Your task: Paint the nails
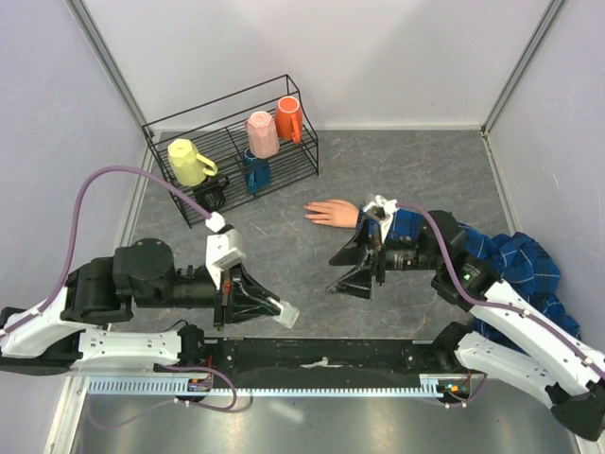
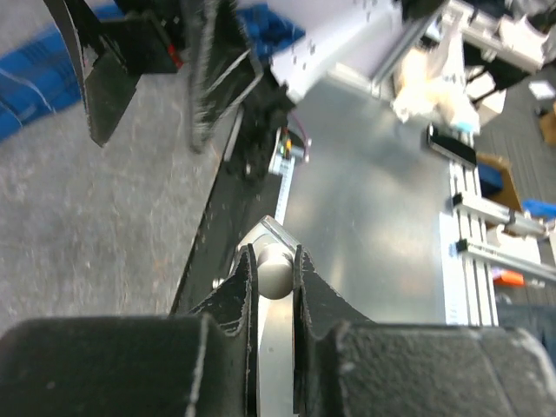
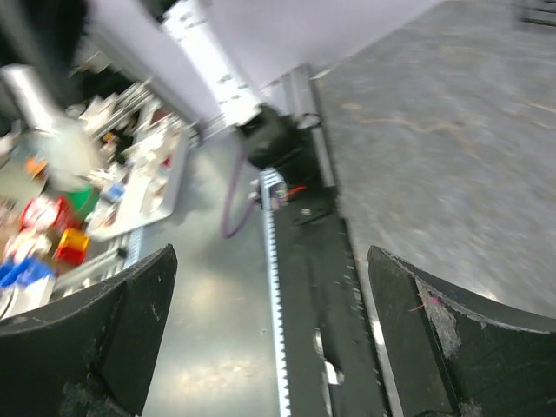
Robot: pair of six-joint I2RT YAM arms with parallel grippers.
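**Item 1. Left claw (image 1: 274, 307).** Nearest item, to the near-left of the fake hand (image 1: 333, 213) and well apart from it. The jaws are narrowed to a slit and pinch a small clear bottle (image 1: 287, 315) at the tips. In the left wrist view a rounded grey part of the bottle sits between the two pads. The contents of the bottle cannot be told.

**Item 2. Right claw (image 1: 333, 274).** Just nearer than the fake hand, above the desk (image 1: 284, 251). The jaws are spread wide, with nothing between them, and touch nothing.

**Item 3. Fake hand.** Peach-pink, it lies flat on the desk with its fingers pointing left. Its nails (image 1: 310, 212) are at the left end and too small to make out. They are beyond the right claw and apart from it, and far-right of the left claw.

**Item 4. Blue plaid sleeve (image 1: 515, 260).** It runs from the wrist of the fake hand to the right and is bunched on the desk. The right arm partly covers it.

**Item 5. Black wire rack (image 1: 227, 142).** Farthest item, to the far-left of the fake hand.
- yellow mug (image 1: 189, 161), at the left end
- pink cup (image 1: 262, 134), upturned
- orange mug (image 1: 289, 118), at the right end
- blue cup (image 1: 255, 173), in front of the pink cup
- dark object (image 1: 213, 196), at the near-left corner, kind unclear
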